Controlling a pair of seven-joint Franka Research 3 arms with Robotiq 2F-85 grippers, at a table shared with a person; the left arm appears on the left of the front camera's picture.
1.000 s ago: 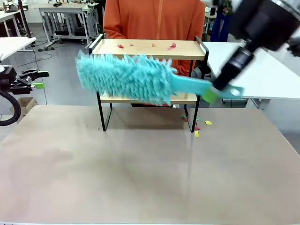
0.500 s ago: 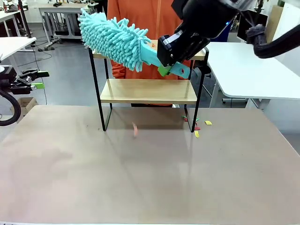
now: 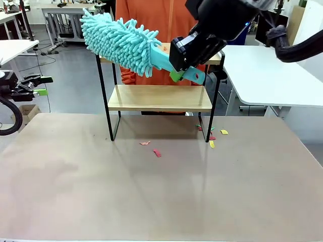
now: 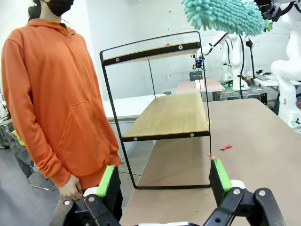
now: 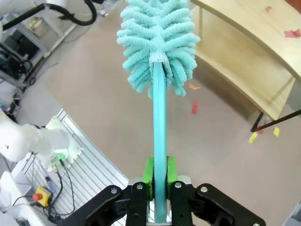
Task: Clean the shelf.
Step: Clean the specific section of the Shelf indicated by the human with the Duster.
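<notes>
- The right claw (image 5: 159, 176) is clamped tight on the flat handle of the one teal duster (image 5: 157, 42), whose fluffy head stands out beyond the fingertips.
- One shelf (image 3: 159, 98) with two wooden boards stands on the table (image 3: 161, 201), just below and beyond this claw. The duster head hangs in front of the left end of the top board.
- Two red bits (image 5: 292, 33) lie on the top board, off to the claw's side.
- Two red scraps (image 3: 157, 153) lie on the table below the claw, in front of the shelf. A few small scraps (image 3: 223, 132), red and yellow, lie by the shelf's right foot.
- The left claw (image 4: 163, 178) is spread wide and holds nothing. The shelf is well ahead of its fingertips, with one person in orange (image 4: 51, 94) beside it.
</notes>
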